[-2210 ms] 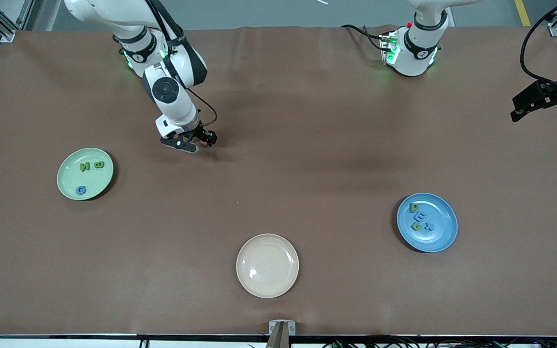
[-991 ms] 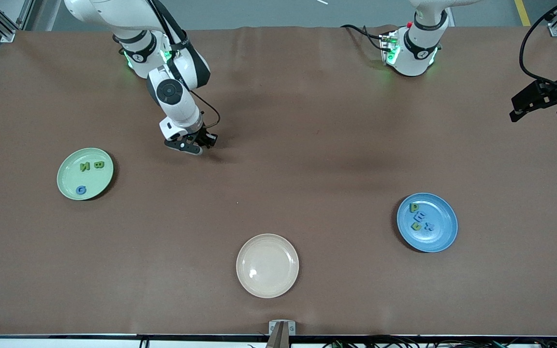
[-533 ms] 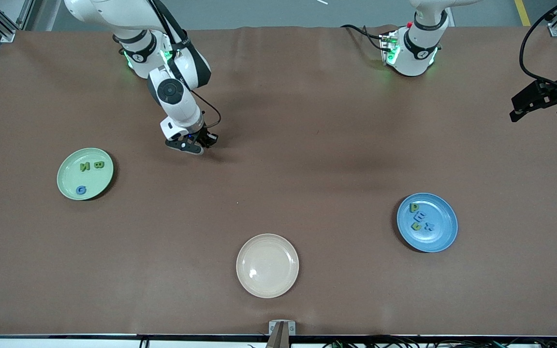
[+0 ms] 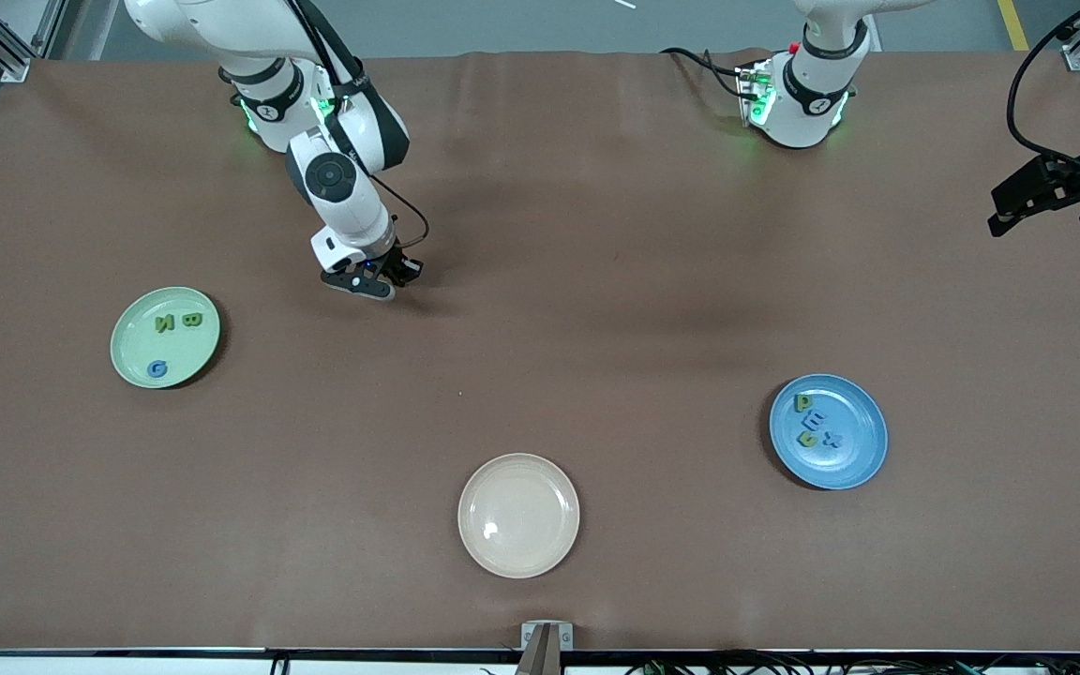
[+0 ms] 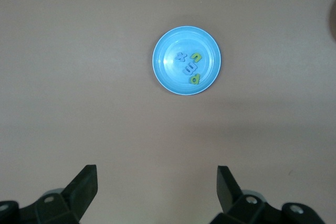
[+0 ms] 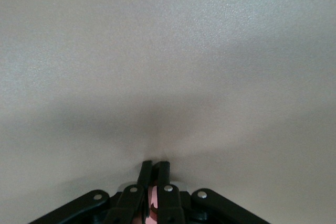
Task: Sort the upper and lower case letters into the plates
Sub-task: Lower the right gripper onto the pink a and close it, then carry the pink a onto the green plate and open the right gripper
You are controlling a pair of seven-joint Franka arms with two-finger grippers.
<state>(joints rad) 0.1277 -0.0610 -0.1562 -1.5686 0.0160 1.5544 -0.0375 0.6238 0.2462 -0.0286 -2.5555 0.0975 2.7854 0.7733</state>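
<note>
The mint green plate [image 4: 186,352] lies toward the right arm's end and holds three letters [image 4: 163,323]. The blue plate [image 4: 854,422] lies toward the left arm's end and holds several green and blue letters [image 4: 812,424]; it also shows in the left wrist view [image 5: 170,72]. My right gripper [image 4: 397,272] hangs low over bare table near its base. It is shut on a small pink letter [image 6: 154,203], mostly hidden between the fingers. My left gripper [image 4: 1018,206] waits high at the table's end, open and empty [image 5: 156,174].
A cream-beige plate [image 4: 518,516] with nothing in it lies near the front edge, between the two other plates. A small bracket [image 4: 547,636] sits at the front edge.
My right gripper has come down slightly and closed on the pink letter, then stayed still. The left arm has not moved.
</note>
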